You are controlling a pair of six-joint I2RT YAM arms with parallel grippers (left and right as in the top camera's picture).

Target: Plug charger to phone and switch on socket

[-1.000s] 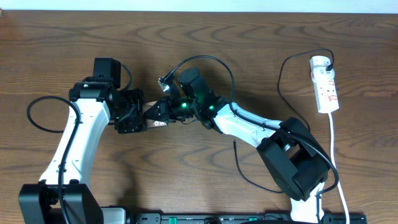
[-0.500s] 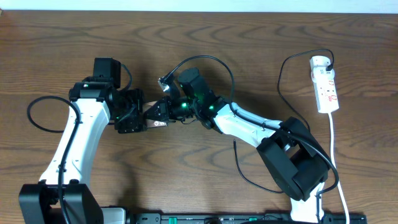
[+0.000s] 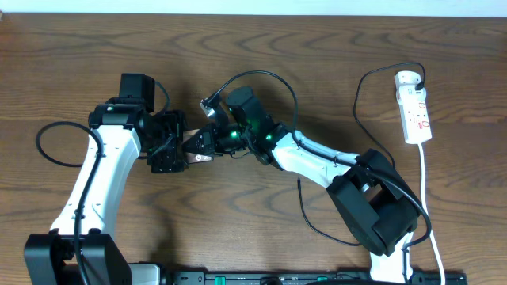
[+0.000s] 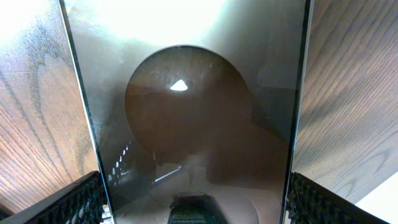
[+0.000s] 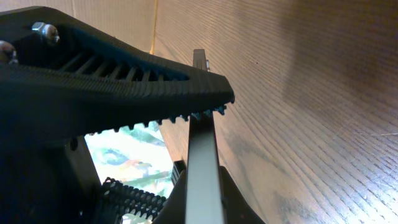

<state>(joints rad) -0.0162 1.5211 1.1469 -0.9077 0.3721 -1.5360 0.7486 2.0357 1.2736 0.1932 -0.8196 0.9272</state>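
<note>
Dark brown wooden table (image 3: 333, 55) with wavy grain, filling nearly the whole overhead view. Along its far edge, a thin pale strip (image 3: 238, 6), wall or floor unclear. Soft, even light, faint sheen on the wood.

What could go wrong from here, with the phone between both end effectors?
1. The right end effector is shut on only the thin edge of the phone. The left end effector flanks its sides, but whether it presses is unclear, so the phone may pivot or slip.
2. The charger cable runs from the socket under the right arm. Moving that arm could snag it.
</note>
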